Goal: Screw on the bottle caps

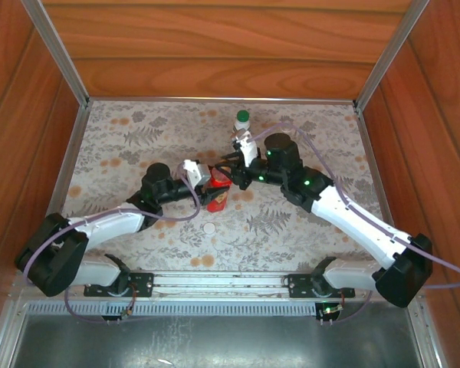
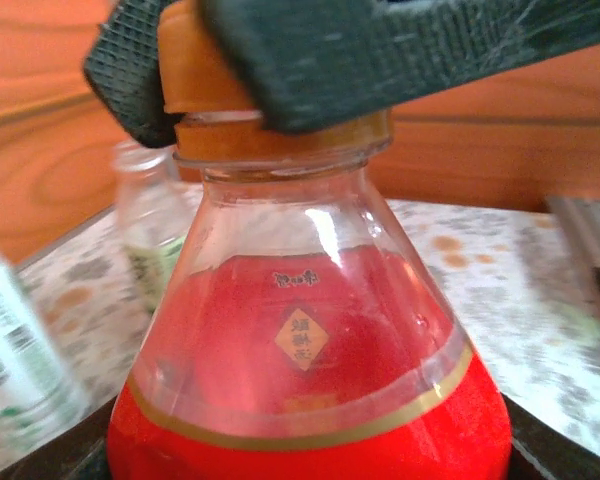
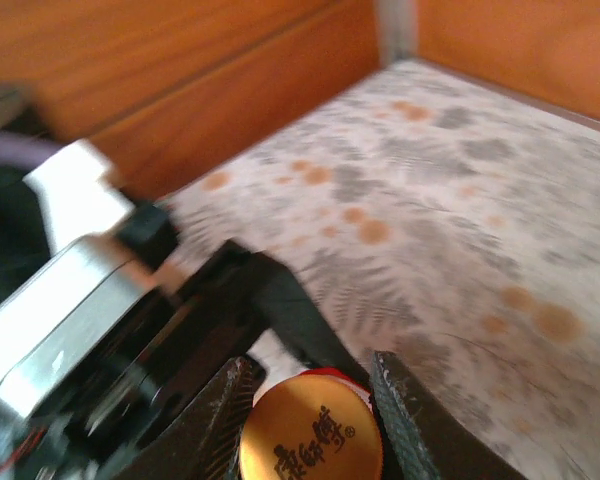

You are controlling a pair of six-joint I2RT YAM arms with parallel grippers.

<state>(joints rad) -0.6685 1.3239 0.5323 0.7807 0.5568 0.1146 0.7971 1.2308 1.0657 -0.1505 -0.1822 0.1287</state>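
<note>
The red bottle (image 1: 218, 201) stands upright mid-cloth, and my left gripper (image 1: 211, 188) is shut on its body from the left. Up close, the left wrist view shows its clear shoulder and red label (image 2: 310, 400). The orange cap (image 2: 195, 75) sits on its neck. My right gripper (image 3: 312, 378) is shut on that cap (image 3: 310, 440), one finger (image 2: 380, 50) crossing its front. A white cap (image 1: 208, 228) lies loose on the cloth in front of the bottle. A white bottle with a dark green cap (image 1: 242, 121) stands further back.
A short clear bottle (image 2: 150, 225) and a bottle with a white-green label (image 2: 10, 365) stand blurred to the left behind the red one. Wooden walls (image 1: 215, 46) enclose the patterned cloth (image 1: 138, 138). A metal rail (image 1: 215, 284) runs along the near edge.
</note>
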